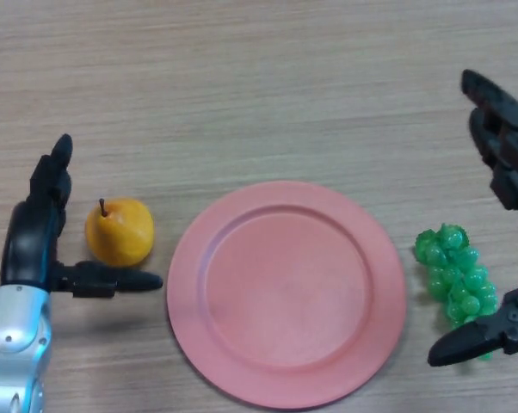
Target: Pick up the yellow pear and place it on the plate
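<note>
A yellow pear (120, 231) with a dark stem lies on the wooden table, just left of the pink plate (285, 291). My left hand (37, 228) is open around the pear: its fingers reach up along the pear's left side and its thumb (121, 280) stretches out below the fruit, with no clear contact. The plate holds nothing. At the right edge, my right hand (504, 146) is open, its fingers extended above and its thumb (474, 342) below a bunch of green grapes.
Green grapes (455, 274) lie right of the plate, between my right hand's fingers and thumb. The wooden table (242, 86) stretches away behind the plate.
</note>
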Motion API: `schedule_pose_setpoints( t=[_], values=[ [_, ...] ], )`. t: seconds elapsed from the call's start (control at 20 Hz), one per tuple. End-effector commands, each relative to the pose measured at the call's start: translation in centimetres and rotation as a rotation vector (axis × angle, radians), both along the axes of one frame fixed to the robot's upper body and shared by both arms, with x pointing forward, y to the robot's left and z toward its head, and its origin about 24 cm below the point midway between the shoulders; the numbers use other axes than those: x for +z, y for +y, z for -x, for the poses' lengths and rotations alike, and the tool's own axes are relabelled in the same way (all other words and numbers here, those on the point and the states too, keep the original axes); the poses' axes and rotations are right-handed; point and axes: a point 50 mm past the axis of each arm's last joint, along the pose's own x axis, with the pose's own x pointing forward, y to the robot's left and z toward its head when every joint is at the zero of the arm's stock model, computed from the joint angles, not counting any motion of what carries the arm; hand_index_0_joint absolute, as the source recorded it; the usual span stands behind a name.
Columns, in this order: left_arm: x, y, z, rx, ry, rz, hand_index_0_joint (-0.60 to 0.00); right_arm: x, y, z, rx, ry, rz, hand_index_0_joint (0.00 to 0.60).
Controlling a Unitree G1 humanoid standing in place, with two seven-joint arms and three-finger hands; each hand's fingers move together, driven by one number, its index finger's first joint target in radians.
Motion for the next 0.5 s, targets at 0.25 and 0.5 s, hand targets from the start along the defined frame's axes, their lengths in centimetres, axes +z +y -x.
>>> schedule_pose_setpoints(
  t=[0.25, 0.5],
  values=[
    [4.3, 0.6, -1.5, 0.022, -0.248, -0.031, -0.300, 3.0, -0.7, 1.8, -0.031, -0.200, 0.002, 0.000],
    [3.2, 0.0, -2.2, 0.015, -0.133, -0.054, -0.600, 3.3, -1.2, 2.3, -0.069, -0.227, 0.020, 0.000]
  ],
)
